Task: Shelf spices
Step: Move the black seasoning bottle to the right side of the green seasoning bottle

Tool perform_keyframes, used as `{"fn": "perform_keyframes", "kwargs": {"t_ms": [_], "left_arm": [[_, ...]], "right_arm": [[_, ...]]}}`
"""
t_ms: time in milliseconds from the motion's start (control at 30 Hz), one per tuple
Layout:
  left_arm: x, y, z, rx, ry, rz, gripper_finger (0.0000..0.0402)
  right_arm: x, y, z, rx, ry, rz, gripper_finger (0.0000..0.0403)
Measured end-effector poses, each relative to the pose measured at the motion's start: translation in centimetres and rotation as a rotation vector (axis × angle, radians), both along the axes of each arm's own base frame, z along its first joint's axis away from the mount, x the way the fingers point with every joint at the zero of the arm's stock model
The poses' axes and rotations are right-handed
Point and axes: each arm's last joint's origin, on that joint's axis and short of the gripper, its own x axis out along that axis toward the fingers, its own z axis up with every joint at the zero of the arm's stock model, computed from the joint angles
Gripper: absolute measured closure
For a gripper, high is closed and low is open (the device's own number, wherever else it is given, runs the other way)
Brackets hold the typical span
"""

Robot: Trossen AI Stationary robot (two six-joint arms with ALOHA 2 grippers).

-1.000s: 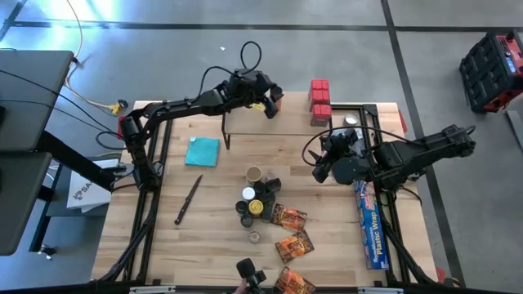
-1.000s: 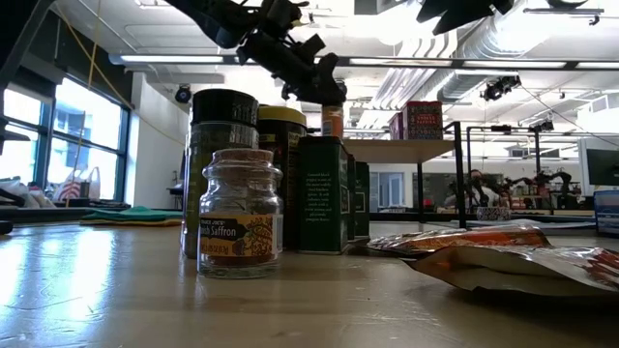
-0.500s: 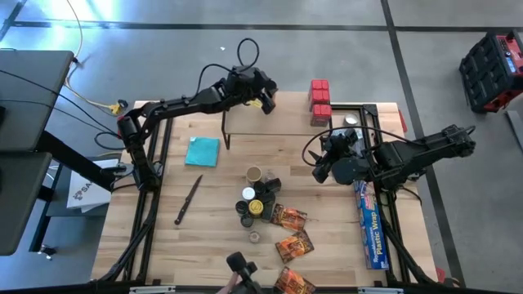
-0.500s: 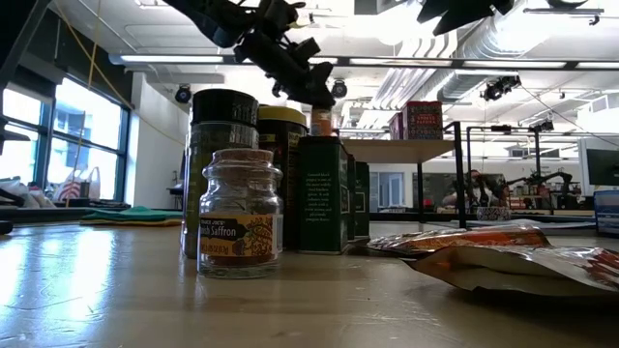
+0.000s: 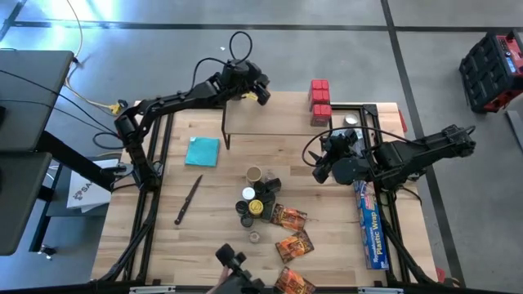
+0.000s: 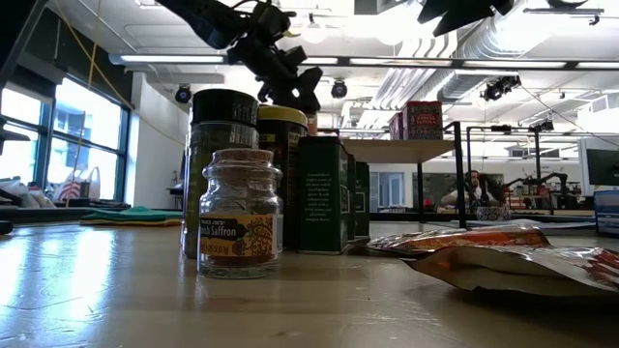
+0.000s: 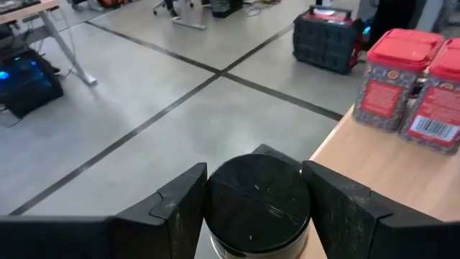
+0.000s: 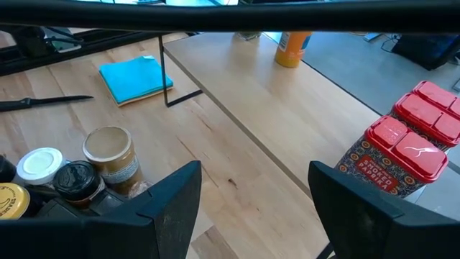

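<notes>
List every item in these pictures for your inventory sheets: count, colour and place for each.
Low wooden-topped rack: one, light wood, table's far side.
Square lidded boxes: at least three, red, rack's right end.
Black-lidded round jar: one, rack's far left corner.
Small round jars: about seven, mixed lids, table centre.
Flat packets: three, orange-brown, beside those jars.
Square cloth: one, teal, left.
Knife: one, dark, left.
Long plastic-wrap box: one, blue, right edge.
Left gripper: gripping the black-lidded jar.
Right gripper: open, empty, right of centre.
</notes>
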Motion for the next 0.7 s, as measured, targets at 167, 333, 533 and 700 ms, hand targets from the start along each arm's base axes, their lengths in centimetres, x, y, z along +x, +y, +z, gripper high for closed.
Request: {"fn": "perform_keyframes", "kwargs": {"t_ms": [167,333,533,700], "left_arm": [[-0.7,-0.7,0.9,0.012,0.024,0.037,0.0192],[-1.6,-1.0,2.0,0.017,0.027,0.058,0.0192],[-1.8,-1.0,1.6,-0.007,0.063,0.06,0.0192],[-1.9,-1.0,1.4,-0.015,0.089,0.079,0.0192]], "right_arm": [[0.0,0.0,0.0,0.002,-0.001,0.0,0.0152],[0.0,0.0,0.0,0.003,-0.001,0.001,0.0152],[0.0,0.0,0.0,0.005,-0.004,0.001,0.0152],[0.0,0.0,0.0,0.005,-0.003,0.002,0.0152]]}}
